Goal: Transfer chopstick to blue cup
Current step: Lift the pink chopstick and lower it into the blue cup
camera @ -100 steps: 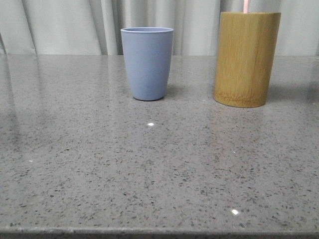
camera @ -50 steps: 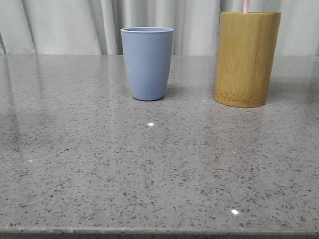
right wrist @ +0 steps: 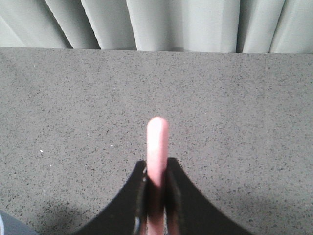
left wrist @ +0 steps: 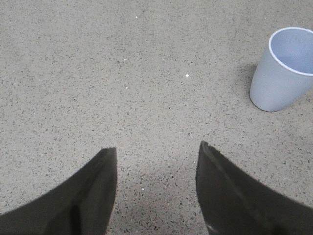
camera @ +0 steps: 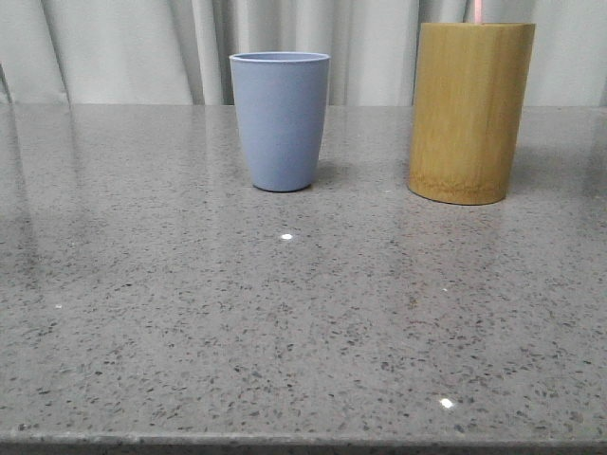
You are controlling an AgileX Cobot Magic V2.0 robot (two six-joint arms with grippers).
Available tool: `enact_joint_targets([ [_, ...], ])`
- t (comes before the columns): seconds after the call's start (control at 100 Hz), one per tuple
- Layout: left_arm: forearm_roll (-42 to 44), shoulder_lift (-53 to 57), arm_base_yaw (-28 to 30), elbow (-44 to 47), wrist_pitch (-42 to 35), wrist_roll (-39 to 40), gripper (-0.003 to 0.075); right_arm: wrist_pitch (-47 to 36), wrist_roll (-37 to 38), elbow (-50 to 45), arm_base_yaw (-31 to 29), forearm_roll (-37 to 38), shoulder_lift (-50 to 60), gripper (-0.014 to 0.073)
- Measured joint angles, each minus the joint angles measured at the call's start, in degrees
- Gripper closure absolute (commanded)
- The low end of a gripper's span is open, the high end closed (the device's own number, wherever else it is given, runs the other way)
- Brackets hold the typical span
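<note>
Right gripper is clamped on a thin pale pink chopstick; its two dark fingers pinch the stick from both sides, and the rounded tip juts out beyond them, toward the speckled grey stone tabletop and pleated white curtain. In the front view only a short pink sliver shows above the rim of the tall yellow-brown bamboo cylinder holder, so the stick's lower end looks to be inside or just over that holder; how far it is raised cannot be told. One stick is held, not a pair. Matte greyish-blue tapered tumbler stands upright on the table to the left of the bamboo holder, well apart from it, mouth open and apparently empty in the left wrist view. Left gripper hangs over bare tabletop near the tumbler, fingers spread wide with nothing between them. Step in hand, by my reading: lifting the stick out of the holder. To do it well, pull straight up along the holder's axis until the lower end clears the rim, keep the grip firm so the slender stick does not pivot, then carry it sideways over the tumbler's mouth before lowering. Risk: dragging sideways early could tip the holder.
</note>
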State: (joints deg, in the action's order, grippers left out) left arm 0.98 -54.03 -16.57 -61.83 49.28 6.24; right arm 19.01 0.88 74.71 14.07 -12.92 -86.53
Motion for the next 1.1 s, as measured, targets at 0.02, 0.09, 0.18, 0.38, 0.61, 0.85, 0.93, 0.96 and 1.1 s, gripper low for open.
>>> enact_joint_targets([
  [0.02,0.0,0.0,0.0,0.0,0.0,0.0,0.0363,0.0,0.0,0.0,0.0,0.0,0.0,0.0613],
  [0.09,0.0,0.0,0.0,0.0,0.0,0.0,0.0363,0.0,0.0,0.0,0.0,0.0,0.0,0.0613],
  [0.18,0.0,0.0,0.0,0.0,0.0,0.0,0.0363,0.0,0.0,0.0,0.0,0.0,0.1,0.0613],
  [0.38,0.0,0.0,0.0,0.0,0.0,0.0,0.0363,-0.1,0.0,0.7,0.0,0.0,3.6,0.0613],
  [0.61,0.0,0.0,0.0,0.0,0.0,0.0,0.0363,-0.1,-0.9,6.7,0.2,0.0,7.0,0.0613],
  [0.85,0.0,0.0,0.0,0.0,0.0,0.0,0.0363,0.2,-1.2,13.4,5.1,0.0,7.4,0.0613],
  [0.93,0.0,0.0,0.0,0.0,0.0,0.0,0.0363,-0.8,-1.2,14.0,7.8,0.0,7.4,0.0613],
  [0.96,0.0,0.0,0.0,0.0,0.0,0.0,0.0363,-1.3,-1.2,14.1,8.8,0.0,7.4,0.0613],
  [1.1,0.0,0.0,0.0,0.0,0.0,0.0,0.0363,-4.1,-1.3,14.1,13.2,0.0,6.3,0.0613],
])
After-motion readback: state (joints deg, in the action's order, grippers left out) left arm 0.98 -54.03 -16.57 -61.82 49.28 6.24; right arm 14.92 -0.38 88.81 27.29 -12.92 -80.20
